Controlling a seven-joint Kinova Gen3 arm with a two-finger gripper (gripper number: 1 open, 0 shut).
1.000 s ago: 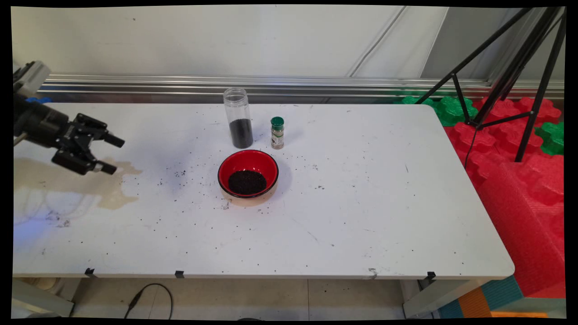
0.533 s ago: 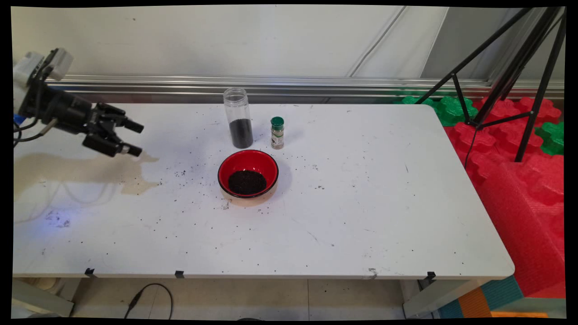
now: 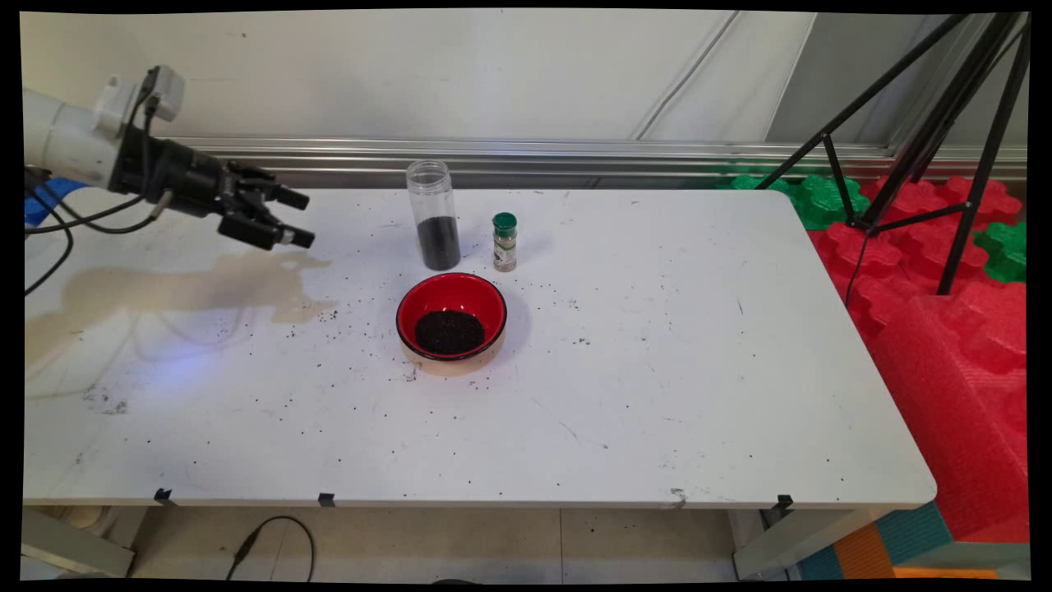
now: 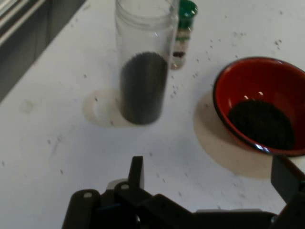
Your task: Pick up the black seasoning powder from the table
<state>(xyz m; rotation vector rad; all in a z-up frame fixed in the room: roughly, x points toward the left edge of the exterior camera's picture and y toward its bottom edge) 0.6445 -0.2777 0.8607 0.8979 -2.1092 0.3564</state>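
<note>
My black gripper (image 3: pixel 301 218) hangs above the table's far left, open and holding nothing, its two fingers pointing right toward a tall clear jar (image 3: pixel 434 215) part-filled with dark grains. In the hand view the gripper (image 4: pixel 212 176) rises from the bottom edge with the jar (image 4: pixel 144 62) straight ahead and some way off. Right of the jar stands a small spice bottle (image 3: pixel 505 242) with a green cap, partly hidden behind the jar in the hand view (image 4: pixel 183 28). In front of both sits a red bowl (image 3: pixel 451 316) with black grains in it, seen in the hand view (image 4: pixel 263 102) at the right.
Dark grains are scattered over the white table (image 3: pixel 657 370). A black tripod (image 3: pixel 929 131) stands off the table's far right corner, over red and green foam blocks (image 3: pixel 945 271). A metal rail (image 3: pixel 575 152) runs along the wall behind the table.
The gripper has moved to the right across the table's left side, closer to the clear jar, staying open. Jar, bottle and bowl have not moved.
</note>
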